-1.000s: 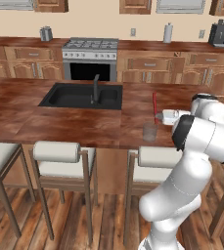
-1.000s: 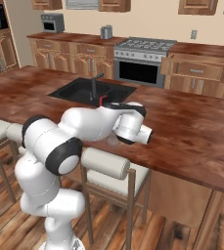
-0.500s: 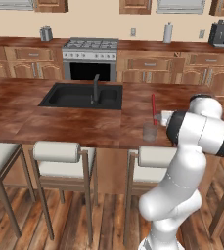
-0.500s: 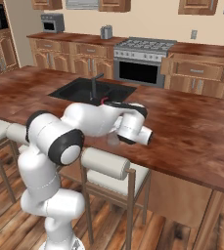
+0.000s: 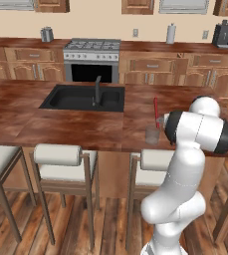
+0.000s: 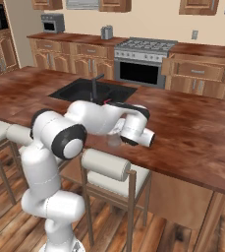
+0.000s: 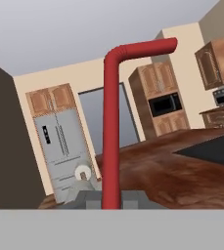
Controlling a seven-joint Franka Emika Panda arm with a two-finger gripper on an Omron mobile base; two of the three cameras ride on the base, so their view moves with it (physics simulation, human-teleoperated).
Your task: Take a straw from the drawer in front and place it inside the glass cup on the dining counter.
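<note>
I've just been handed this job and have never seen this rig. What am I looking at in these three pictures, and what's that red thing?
It is a white robot arm on a driving base, in a rendered kitchen. Two pictures come from cameras on the base, behind the arm to its left and right; the third looks out from the hand itself.

In front lies the dining counter, a long dark wood top with a black sink and a faucet. Stools stand under its near edge. A stove sits along the back wall.

The red thing is the straw. It stands upright, bent end on top, and the gripper appears to hold it near its lower end, though the fingers themselves are hard to make out. The glass cup stands on the counter right below it; whether the straw's tip has entered the cup cannot be told.
</note>
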